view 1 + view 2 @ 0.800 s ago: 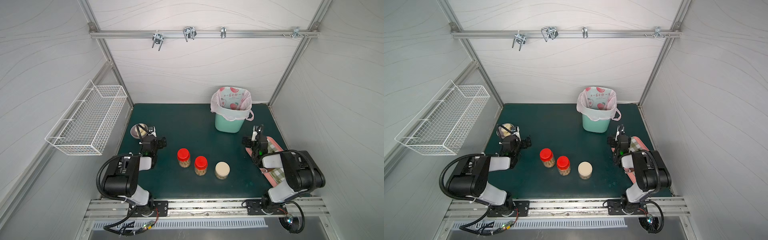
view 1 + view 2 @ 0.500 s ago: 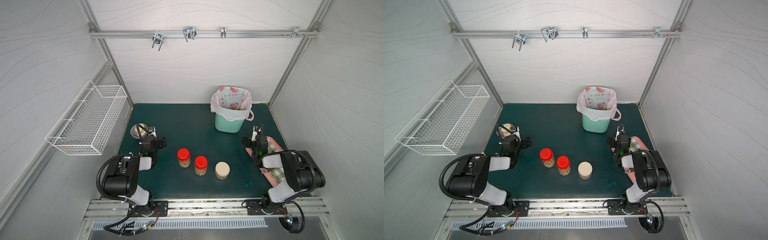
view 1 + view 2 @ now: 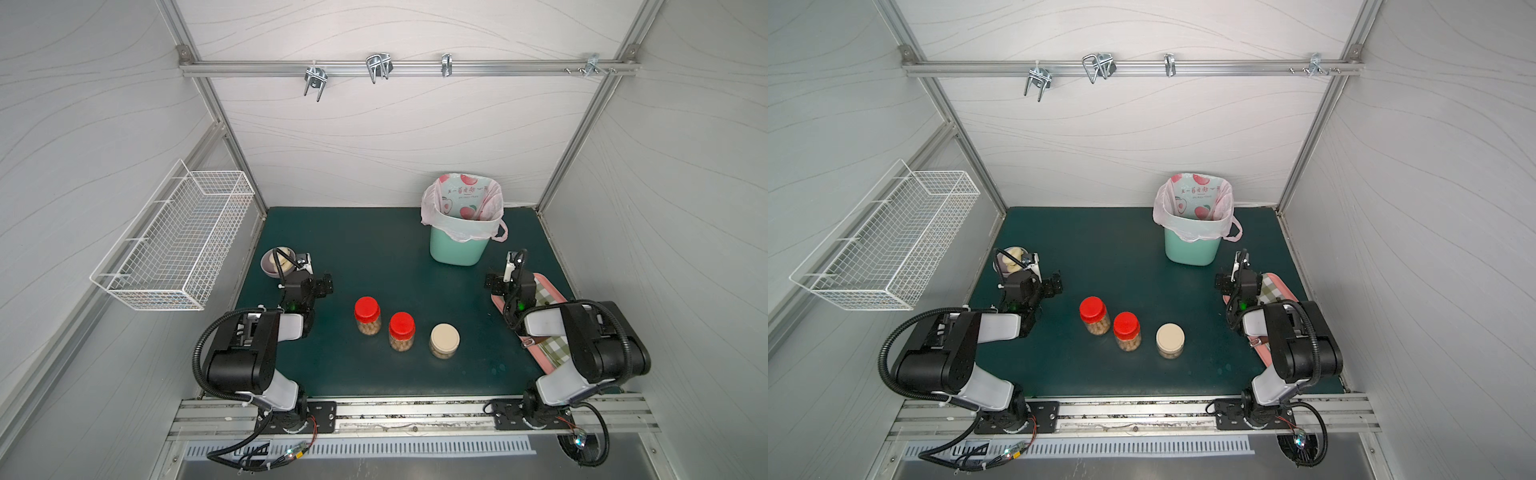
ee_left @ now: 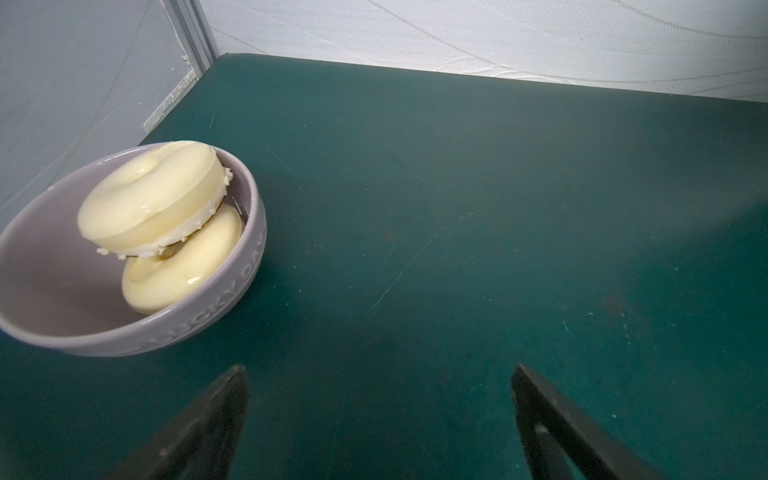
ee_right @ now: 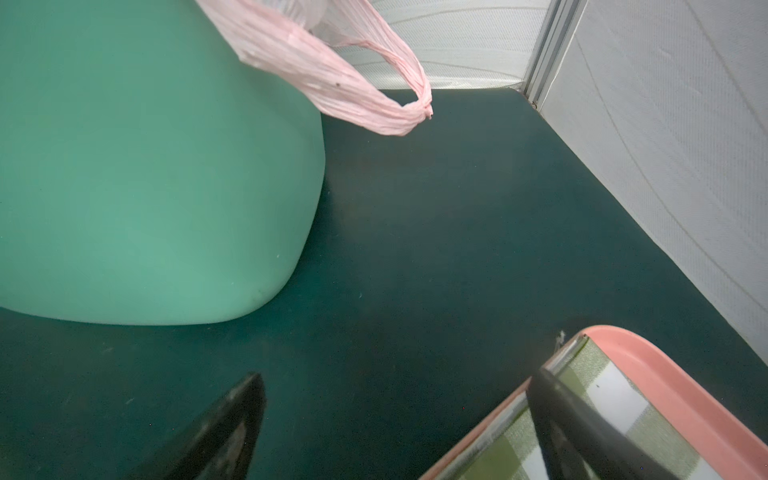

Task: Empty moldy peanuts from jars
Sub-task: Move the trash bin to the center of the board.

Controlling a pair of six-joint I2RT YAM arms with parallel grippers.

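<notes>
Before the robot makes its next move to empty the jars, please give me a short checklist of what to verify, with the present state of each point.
1. Left claw open and empty: ok.
2. Right claw open and empty: ok.
3. Red-lidded jars and beige-lidded jar upright on the mat: ok.
4. Lids off: not ok, all three are on.
5. Peanuts inside, none spilled: ok.
6. Bin upright, bag mouth open: ok.
</notes>
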